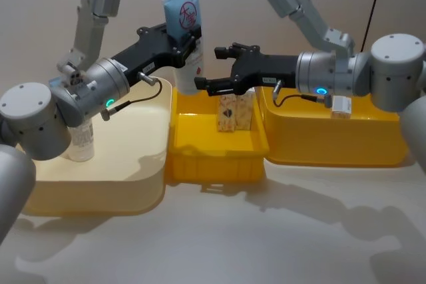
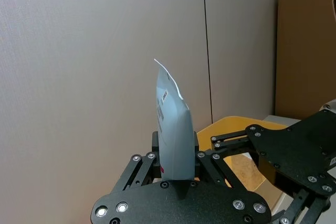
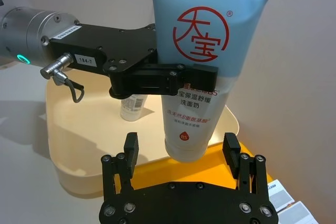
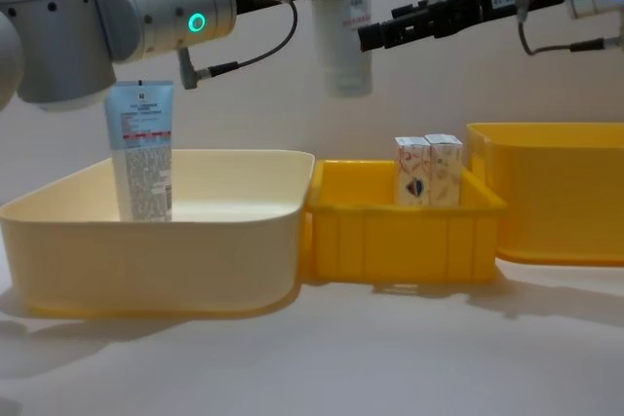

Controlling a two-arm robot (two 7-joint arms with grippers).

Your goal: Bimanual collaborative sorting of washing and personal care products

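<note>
Left gripper: the left gripper (image 1: 181, 43) is reaching in from the left and pinching the red-mark tube (image 1: 183, 10) around its middle, fingers pressed against both flat faces.
Red-mark tube: it is hanging upright in the air, crimped end up and white cap end down, over the place where the cream bin (image 1: 133, 184) is meeting the middle yellow bin (image 1: 213, 161), clear of both.
Right gripper: the right gripper (image 3: 181, 150) is reaching in from the right at the tube's lower end, its fingers (image 3: 130, 148) standing spread on either side of the cap end and not touching it.
Text-label tube: the text-label tube (image 4: 141, 153) is standing upright inside the cream bin, at its left side, well apart from the held tube.
Cartons: two white printed cartons (image 4: 427, 170) are standing side by side, touching, at the far right of the middle yellow bin.
Lone carton: one more small carton (image 1: 341, 106) is lying in the right yellow bin (image 1: 333, 144), below the right arm's wrist.
Bins: the three bins are sitting in a row, cream at the left, each just beside the next.
</note>
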